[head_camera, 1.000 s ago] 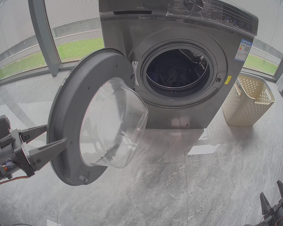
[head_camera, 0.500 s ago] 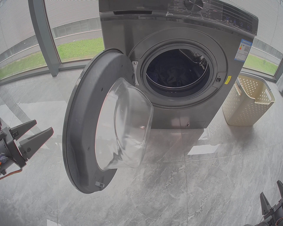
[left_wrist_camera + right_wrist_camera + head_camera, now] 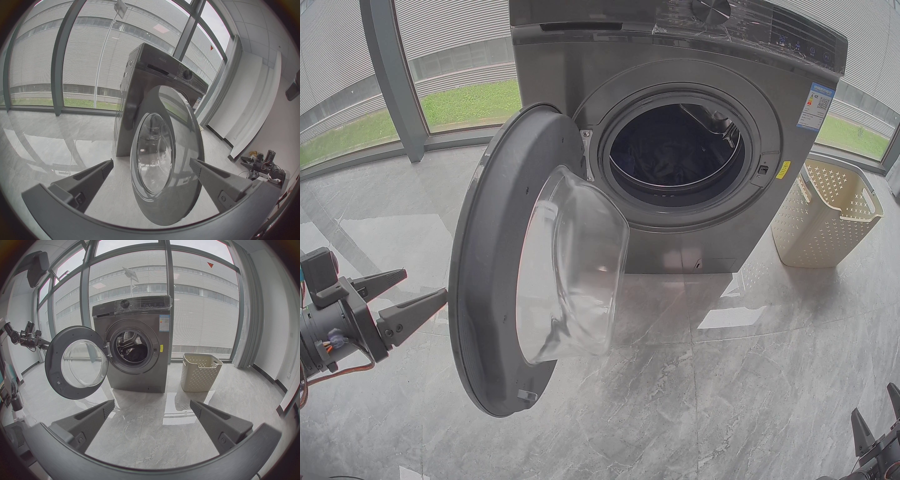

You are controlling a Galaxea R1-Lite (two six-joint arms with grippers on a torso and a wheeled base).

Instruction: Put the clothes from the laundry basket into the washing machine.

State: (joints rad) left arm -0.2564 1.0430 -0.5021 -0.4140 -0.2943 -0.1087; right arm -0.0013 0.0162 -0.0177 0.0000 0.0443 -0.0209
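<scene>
The clothes, a dark crumpled heap of fabric (image 3: 669, 159), lie inside the drum of the grey front-loading washing machine (image 3: 687, 250). The cream perforated plastic laundry basket (image 3: 825, 215) stands on the floor just beside the machine's right flank, and what shows of its inside looks empty, so the loading seems done or nearly so. The machine's round grey door with its clear bulging window (image 3: 494, 262) hangs about halfway open, hinged on the left of the opening. The left hand (image 3: 424, 284) is by the door's outer rim with its fingers spread and holding nothing; whether a fingertip touches the rim cannot be told. The right hand (image 3: 150, 403) sits low and well apart from the machine, also spread and empty.

The main risk is the free-swinging door. A glancing push at the rim could slip off the curved edge, or send the door round too fast so that it bounces off the latch. Fabric trailing over the drum lip would then get pinched in the seal.
</scene>
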